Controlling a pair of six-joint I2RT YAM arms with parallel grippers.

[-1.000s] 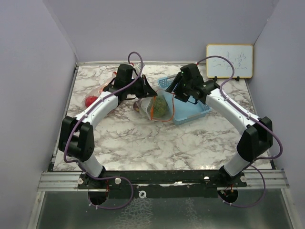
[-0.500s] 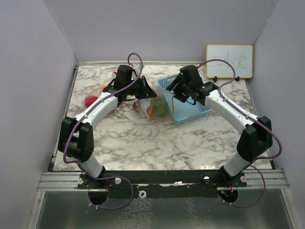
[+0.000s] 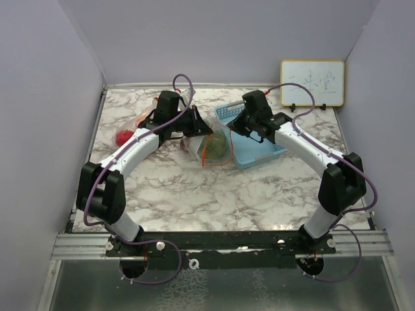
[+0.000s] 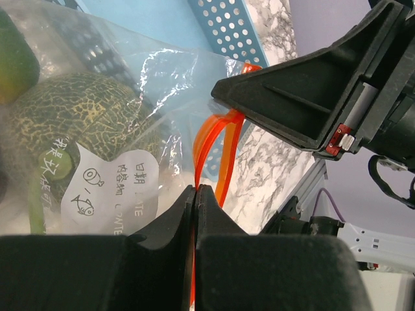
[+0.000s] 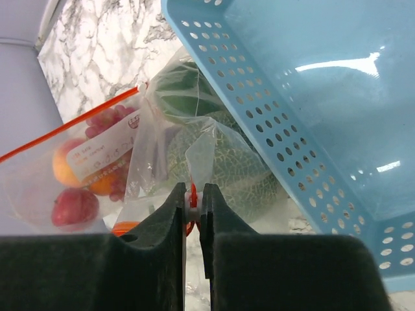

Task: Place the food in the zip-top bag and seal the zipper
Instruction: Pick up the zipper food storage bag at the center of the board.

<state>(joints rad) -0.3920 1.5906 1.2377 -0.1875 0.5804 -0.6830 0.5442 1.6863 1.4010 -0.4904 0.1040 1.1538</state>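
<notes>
orange zipper strip (image 4: pixel 217 149) is pinched tight in my left gripper (image 4: pixel 195 192), fingers pressed together on it; my right gripper (image 5: pixel 193 194) nips the same orange seam. the grey-green melon (image 4: pixel 71 123) sits inside the zip-top bag (image 3: pixel 209 150), which lies just beside the blue basket (image 5: pixel 311 97), at its 9 o'clock from above.

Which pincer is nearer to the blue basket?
Right. The right pincer pinches the bag right beside the blue basket's perforated wall; the left pincer grips the bag's orange zipper farther left.
</notes>
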